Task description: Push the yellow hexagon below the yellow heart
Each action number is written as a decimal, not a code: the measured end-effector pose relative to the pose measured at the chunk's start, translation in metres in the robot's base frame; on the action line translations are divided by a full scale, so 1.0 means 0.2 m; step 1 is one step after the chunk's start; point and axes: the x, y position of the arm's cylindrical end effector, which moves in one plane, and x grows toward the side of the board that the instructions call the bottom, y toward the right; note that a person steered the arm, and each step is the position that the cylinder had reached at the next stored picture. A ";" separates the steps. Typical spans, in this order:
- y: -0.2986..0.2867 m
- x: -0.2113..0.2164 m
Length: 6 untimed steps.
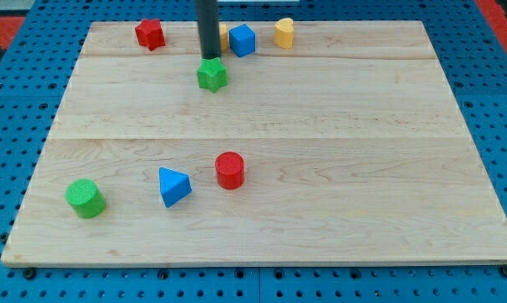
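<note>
A yellow block [224, 35], mostly hidden behind my rod, sits near the view's top, touching the left side of a blue cube [242, 39]. Its shape cannot be made out. Another yellow block [285, 32], which looks like the heart, stands to the right of the blue cube, near the board's top edge. My tip [209, 57] is just below and left of the hidden yellow block. It is right above a green star [211, 76] and close to or touching it.
A red star [150, 34] lies at the top left. A red cylinder [230, 170], a blue triangle [173, 186] and a green cylinder [86, 198] sit in the lower left part of the wooden board [363, 168].
</note>
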 end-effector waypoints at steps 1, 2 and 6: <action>-0.15 -0.11; -0.09 -0.15; 0.56 -0.05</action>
